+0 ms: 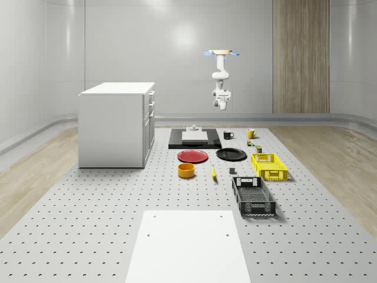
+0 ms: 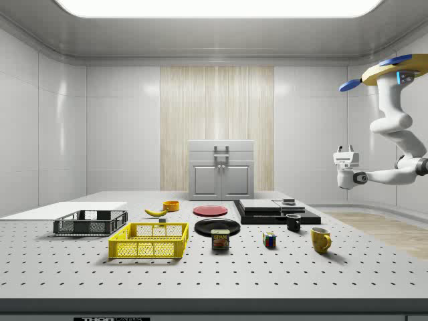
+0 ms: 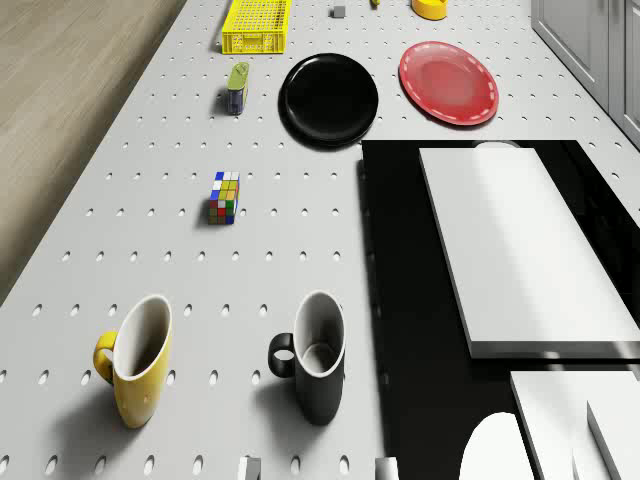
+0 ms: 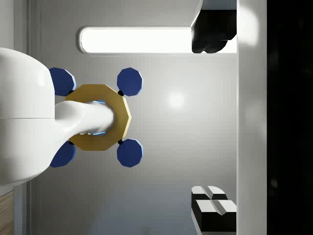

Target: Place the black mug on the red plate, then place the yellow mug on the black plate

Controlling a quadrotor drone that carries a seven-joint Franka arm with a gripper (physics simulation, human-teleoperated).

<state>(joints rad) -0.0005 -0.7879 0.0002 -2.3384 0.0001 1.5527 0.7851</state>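
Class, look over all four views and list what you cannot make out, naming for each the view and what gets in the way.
- Gripper, side view: too small to tell whether it is open or shut.
- Small grey block by the yellow basket, whole-scene view: too small to identify.
- Yellow bowl, drone view: cut off by the picture's edge.
- Can label, side view: too small to read surely.

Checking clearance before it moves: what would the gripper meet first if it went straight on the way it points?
It points up. The gripper, jaws open, would likely pass beside the hovering drone and meet the ceiling first; depth is unclear.
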